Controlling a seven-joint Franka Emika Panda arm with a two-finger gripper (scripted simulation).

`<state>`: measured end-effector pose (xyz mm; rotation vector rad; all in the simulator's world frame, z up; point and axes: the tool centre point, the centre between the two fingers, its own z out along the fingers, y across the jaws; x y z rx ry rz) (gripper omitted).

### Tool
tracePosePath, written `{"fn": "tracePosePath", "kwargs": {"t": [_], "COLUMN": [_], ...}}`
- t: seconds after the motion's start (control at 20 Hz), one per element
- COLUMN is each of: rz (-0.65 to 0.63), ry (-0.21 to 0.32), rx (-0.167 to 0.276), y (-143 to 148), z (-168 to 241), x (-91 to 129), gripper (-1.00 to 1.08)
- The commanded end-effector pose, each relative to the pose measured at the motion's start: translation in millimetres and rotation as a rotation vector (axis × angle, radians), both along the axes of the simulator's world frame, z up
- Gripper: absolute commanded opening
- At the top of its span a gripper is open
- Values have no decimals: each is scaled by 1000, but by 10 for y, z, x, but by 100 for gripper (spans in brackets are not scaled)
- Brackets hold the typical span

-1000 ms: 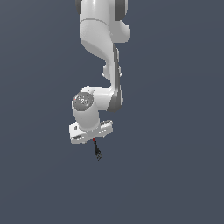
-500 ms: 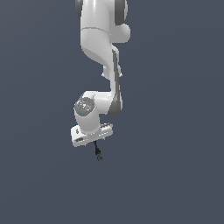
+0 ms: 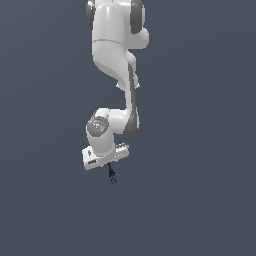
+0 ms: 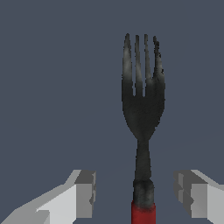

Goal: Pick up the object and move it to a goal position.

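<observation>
Background: plain dark grey-blue, featureless in both views.
Fingers (image 4: 85, 192): spread, apart from the shaft in the wrist view; grip not discernible.
Fork (image 4: 142, 113): between the fingers; red handle, black tines.
Gripper (image 3: 107, 161): fork (image 3: 112, 175) below.

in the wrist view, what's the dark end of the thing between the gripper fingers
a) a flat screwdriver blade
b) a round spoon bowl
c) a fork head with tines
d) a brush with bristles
c: the wrist view shows the fork with a dark head split into separate pointed tines, narrowing to a neck that meets a red handle, lying between the two fingers of the gripper.
</observation>
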<state>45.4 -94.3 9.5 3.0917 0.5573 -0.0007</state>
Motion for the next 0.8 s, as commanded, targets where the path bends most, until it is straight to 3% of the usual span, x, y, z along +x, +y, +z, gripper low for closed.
{"fn": "tracePosePath", "kwargs": {"t": [0.0,0.75], "rz": [-1,2], "ry": [0,-1], "rx": [0,1], "y": [2,14], "z": [-33,111], "x": [4,-32], "gripper": [-100,-100]}}
